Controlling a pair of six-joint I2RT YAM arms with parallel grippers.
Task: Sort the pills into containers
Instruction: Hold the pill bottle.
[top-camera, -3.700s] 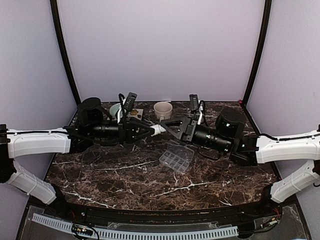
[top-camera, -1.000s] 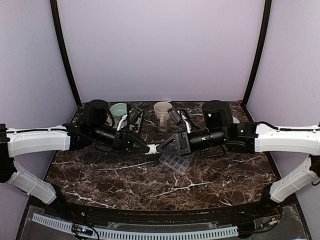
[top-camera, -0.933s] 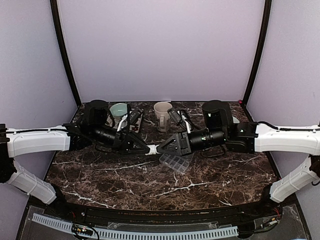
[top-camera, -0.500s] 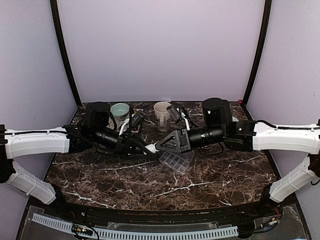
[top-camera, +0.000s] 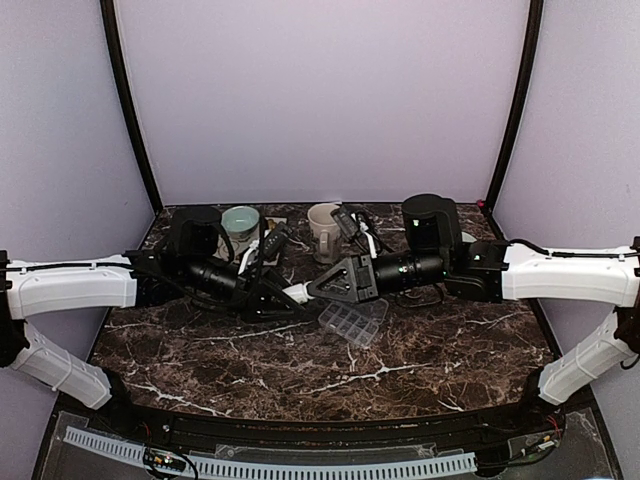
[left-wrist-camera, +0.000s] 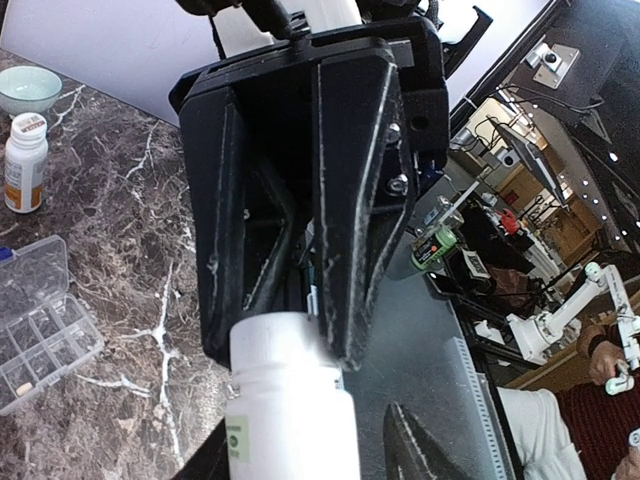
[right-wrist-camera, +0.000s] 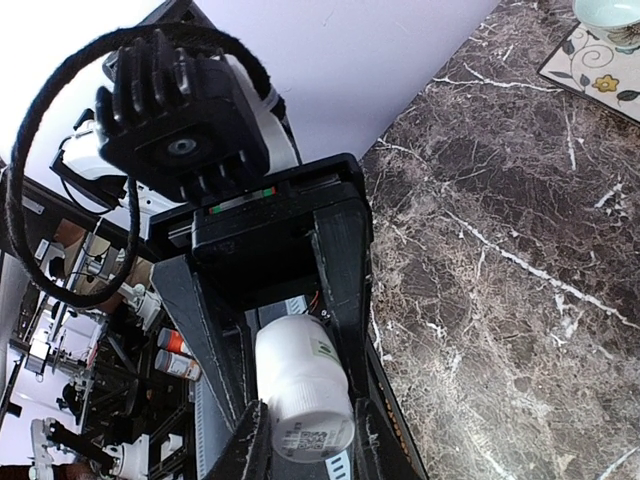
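Note:
A white pill bottle (top-camera: 296, 293) hangs level above the table between both grippers. My right gripper (right-wrist-camera: 310, 430) is shut on its cap end, whose code label faces the right wrist camera. My left gripper (left-wrist-camera: 305, 445) stands open around the bottle's body (left-wrist-camera: 290, 400), with a clear gap to the right finger (left-wrist-camera: 415, 450). The containers, one clear compartment tray (top-camera: 352, 322) with its lid open, lie on the marble just below and right of the bottle. In the left wrist view the tray (left-wrist-camera: 40, 320) shows one pale pill (left-wrist-camera: 22, 388) in a near compartment.
A pale green bowl (top-camera: 240, 218) and a cream mug (top-camera: 323, 220) stand at the back of the table. A second white bottle (left-wrist-camera: 25, 160) stands upright beyond the tray. A flowered mat (right-wrist-camera: 590, 65) lies under the bowl.
The left jaws have widened and let go of the bottle's body. The right gripper still holds the cap end, and the meeting point has drifted slightly left and back.

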